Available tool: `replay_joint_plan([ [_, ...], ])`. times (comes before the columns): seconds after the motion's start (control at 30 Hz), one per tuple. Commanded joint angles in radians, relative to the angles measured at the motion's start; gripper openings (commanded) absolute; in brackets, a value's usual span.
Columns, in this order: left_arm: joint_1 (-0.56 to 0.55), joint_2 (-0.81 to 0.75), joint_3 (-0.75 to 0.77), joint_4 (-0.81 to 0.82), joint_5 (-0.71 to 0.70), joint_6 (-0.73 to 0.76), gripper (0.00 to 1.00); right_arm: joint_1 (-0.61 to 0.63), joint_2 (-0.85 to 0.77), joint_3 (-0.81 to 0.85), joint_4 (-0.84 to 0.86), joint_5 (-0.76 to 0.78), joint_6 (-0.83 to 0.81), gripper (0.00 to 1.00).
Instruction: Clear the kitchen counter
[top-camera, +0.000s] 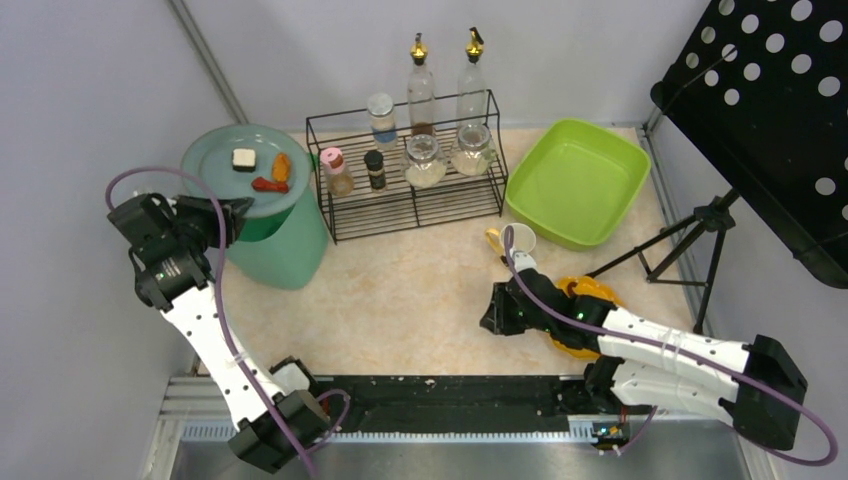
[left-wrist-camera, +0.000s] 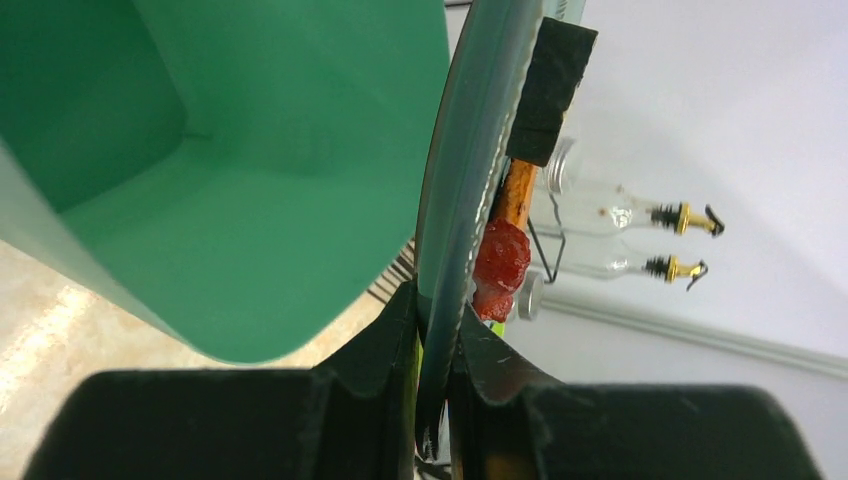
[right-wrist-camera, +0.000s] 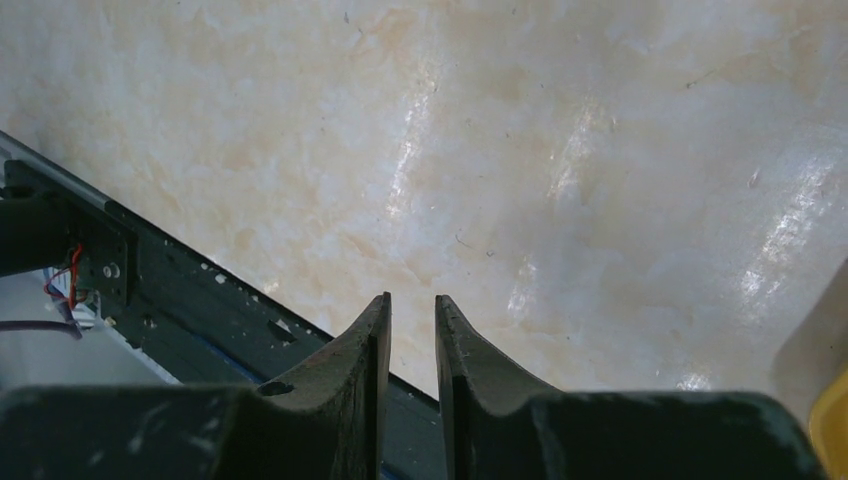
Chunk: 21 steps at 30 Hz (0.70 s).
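My left gripper (top-camera: 235, 215) (left-wrist-camera: 437, 300) is shut on the rim of a teal plate (top-camera: 240, 180) (left-wrist-camera: 470, 150), held above an open green bin (top-camera: 285, 250) (left-wrist-camera: 250, 200). On the plate lie a black-and-white piece (top-camera: 244, 158) (left-wrist-camera: 552, 90), an orange piece (top-camera: 282, 166) (left-wrist-camera: 517, 195) and a red piece (top-camera: 268, 185) (left-wrist-camera: 500, 262). In the left wrist view the plate stands edge-on. My right gripper (top-camera: 490, 310) (right-wrist-camera: 412, 305) hangs low over the kitchen counter (top-camera: 400, 290) (right-wrist-camera: 500, 150) near its front edge, jaws a narrow gap apart with nothing between them.
A black wire rack (top-camera: 420, 205) with jars and two bottles stands at the back. A lime-green tub (top-camera: 577, 180) sits back right, with a white cup (top-camera: 520, 240) beside it. A yellow object (top-camera: 590, 290) lies under my right arm. A tripod (top-camera: 700, 225) stands right.
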Motion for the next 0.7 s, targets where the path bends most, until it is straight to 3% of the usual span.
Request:
replay_joint_plan([
  [0.0,0.085,-0.045,0.022,0.154,0.084,0.019,0.00,0.012,-0.016,-0.016,0.010,-0.013,-0.027,0.22],
  [0.3,0.138,-0.071,0.060,0.031,-0.044,0.127,0.00,0.012,-0.013,-0.023,0.016,-0.026,-0.049,0.23],
  [0.43,0.139,-0.091,0.091,-0.049,-0.168,0.208,0.00,0.011,-0.011,-0.024,0.016,-0.026,-0.059,0.23],
  [0.67,0.136,-0.104,0.127,-0.078,-0.263,0.257,0.00,0.010,-0.012,-0.032,0.025,-0.040,-0.062,0.23],
])
